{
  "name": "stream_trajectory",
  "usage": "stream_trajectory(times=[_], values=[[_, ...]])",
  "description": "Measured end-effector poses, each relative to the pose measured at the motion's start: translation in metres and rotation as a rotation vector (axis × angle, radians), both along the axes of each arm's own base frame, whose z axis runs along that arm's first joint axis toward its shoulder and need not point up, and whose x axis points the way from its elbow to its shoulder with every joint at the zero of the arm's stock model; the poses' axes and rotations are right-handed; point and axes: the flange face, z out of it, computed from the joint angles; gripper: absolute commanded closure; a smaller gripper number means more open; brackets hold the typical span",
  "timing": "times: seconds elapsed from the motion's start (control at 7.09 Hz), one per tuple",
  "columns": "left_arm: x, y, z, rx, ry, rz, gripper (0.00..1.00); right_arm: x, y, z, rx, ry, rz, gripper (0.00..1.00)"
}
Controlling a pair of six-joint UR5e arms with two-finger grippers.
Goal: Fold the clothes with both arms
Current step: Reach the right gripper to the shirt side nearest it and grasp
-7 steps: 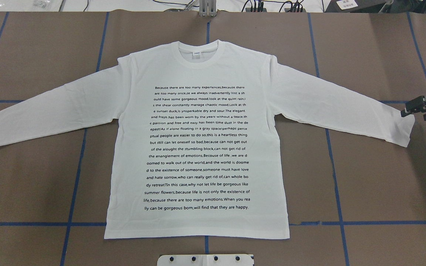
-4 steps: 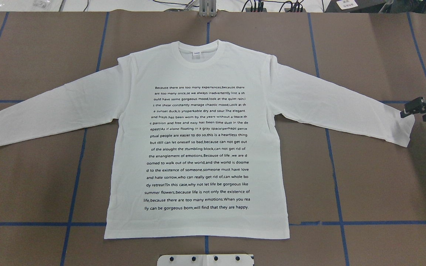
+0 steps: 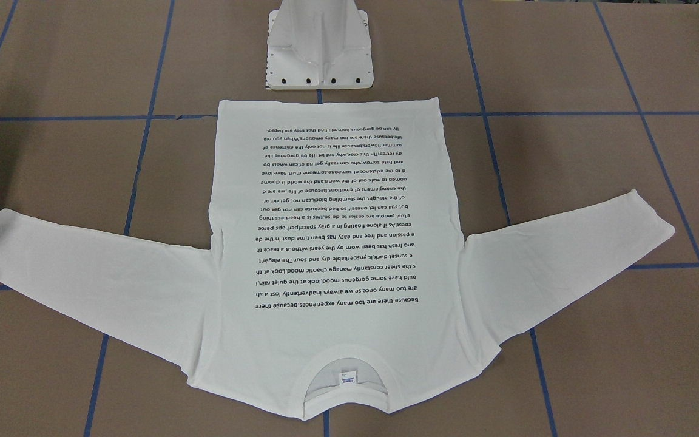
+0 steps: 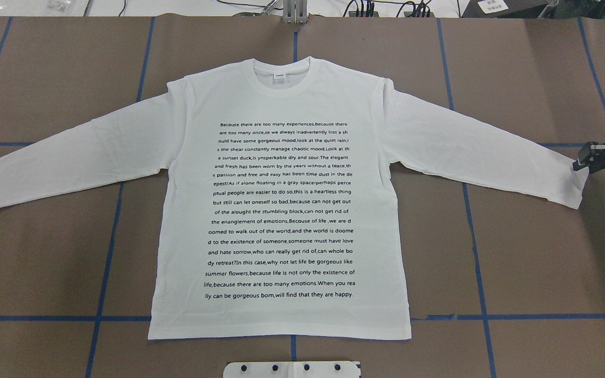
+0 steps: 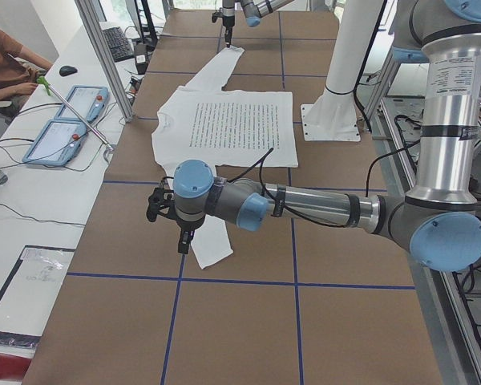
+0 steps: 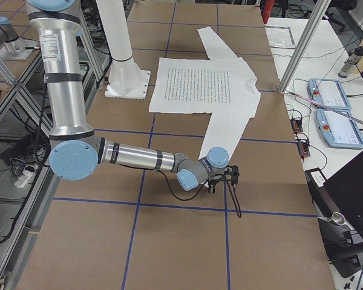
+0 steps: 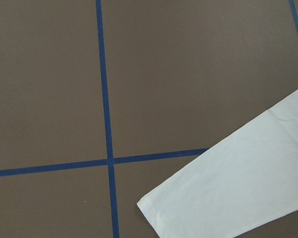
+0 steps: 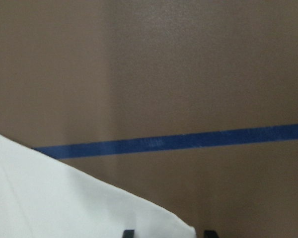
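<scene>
The white long-sleeved T-shirt lies flat on the brown table, text side up, both sleeves spread; it also shows in the front view. My right gripper sits at the end of the shirt's right sleeve cuff. In the right wrist view the right gripper has its two fingertips apart, with the cuff corner between them. My left gripper hangs high over the left cuff; I cannot tell if it is open. The left wrist view shows that cuff below it.
The white pedestal base stands just behind the shirt's hem. Blue tape lines cross the brown table. A side bench with control tablets and a seated person runs along the table's far edge.
My right gripper has come down slightly at the cuff and begun to close. The shirt has not moved.
</scene>
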Motion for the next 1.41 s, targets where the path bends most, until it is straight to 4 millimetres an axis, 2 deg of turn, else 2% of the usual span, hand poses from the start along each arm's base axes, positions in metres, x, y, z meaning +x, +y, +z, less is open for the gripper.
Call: stream_trajectory(times=[0.42,0.7,0.85,1.13,1.27,1.41], values=[[0.0,0.0,-0.004,0.0,0.006,-0.002,0.01,0.0,-0.004,-0.015,0.012,-0.025,0.001,1.0],[0.001,0.001,-0.001,-0.014,0.021,0.003,0.01,-0.001,-0.009,-0.054,0.016,-0.078,0.024,1.0],[0.001,0.0,-0.004,-0.003,0.022,0.005,0.01,-0.009,-0.011,-0.086,-0.011,-0.113,0.069,1.0],[0.002,-0.003,-0.015,0.057,0.025,0.009,0.01,-0.057,-0.015,-0.17,-0.094,-0.197,0.143,1.0],[0.002,-0.002,-0.016,0.081,0.027,0.01,0.0,-0.097,-0.022,-0.216,-0.138,-0.236,0.17,1.0],[0.002,0.002,-0.013,0.084,0.027,0.01,0.0,-0.147,-0.031,-0.266,-0.176,-0.266,0.204,1.0]])
